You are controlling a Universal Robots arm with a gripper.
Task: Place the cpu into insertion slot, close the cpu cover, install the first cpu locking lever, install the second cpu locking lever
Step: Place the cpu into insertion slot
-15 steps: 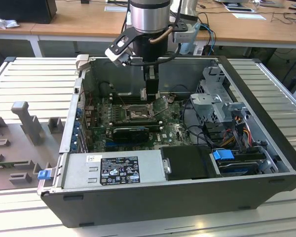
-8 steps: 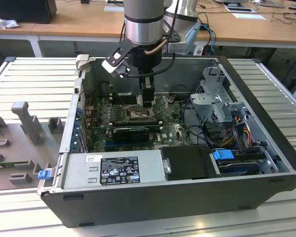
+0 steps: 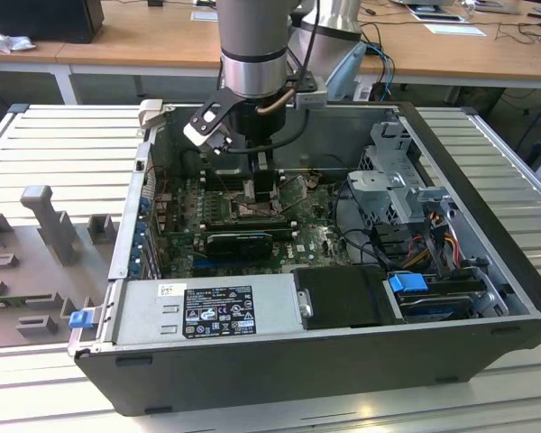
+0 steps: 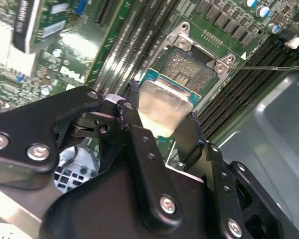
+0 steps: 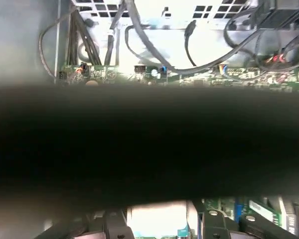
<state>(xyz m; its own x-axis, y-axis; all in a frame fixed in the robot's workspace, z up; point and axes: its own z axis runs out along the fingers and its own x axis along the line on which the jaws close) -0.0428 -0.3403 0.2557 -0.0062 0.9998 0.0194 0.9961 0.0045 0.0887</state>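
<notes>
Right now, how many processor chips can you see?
1. The chip is held by the end effector, close over the socket. Part of the socket is hidden behind it.

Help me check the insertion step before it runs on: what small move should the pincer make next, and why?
Probably a slow, short descent with the cpu, correcting toward the middle of the slot: the pincer is shut on the cpu, which hangs above the slot, whose dark centre shows beyond it in the second wrist view.

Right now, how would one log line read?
gripper: shut on cpu | cpu: held over slot | slot: uncovered
</notes>
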